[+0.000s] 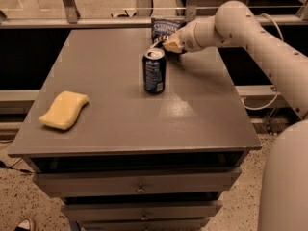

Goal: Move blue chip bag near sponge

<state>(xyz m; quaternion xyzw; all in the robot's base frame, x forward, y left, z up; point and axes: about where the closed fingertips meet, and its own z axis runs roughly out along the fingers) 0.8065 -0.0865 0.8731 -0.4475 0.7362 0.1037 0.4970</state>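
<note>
- The yellow sponge (pixel 63 109) lies flat on the grey worktop (pixel 192 114), well left of the blue soda can (pixel 154 71) and closer to the front.
- The soda can stands upright.
- The gripper (pixel 167 44) is just behind the can, right at the blue chip bag (pixel 164 28). It is closed on the bag.
- The blue chip bag sits behind the can at the back edge.

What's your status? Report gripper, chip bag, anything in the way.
Gripper at far edge of table, right by the chip bag. Sponge near left corner, well apart from bag. Soda can upright just in front of gripper, not in the path.
</note>
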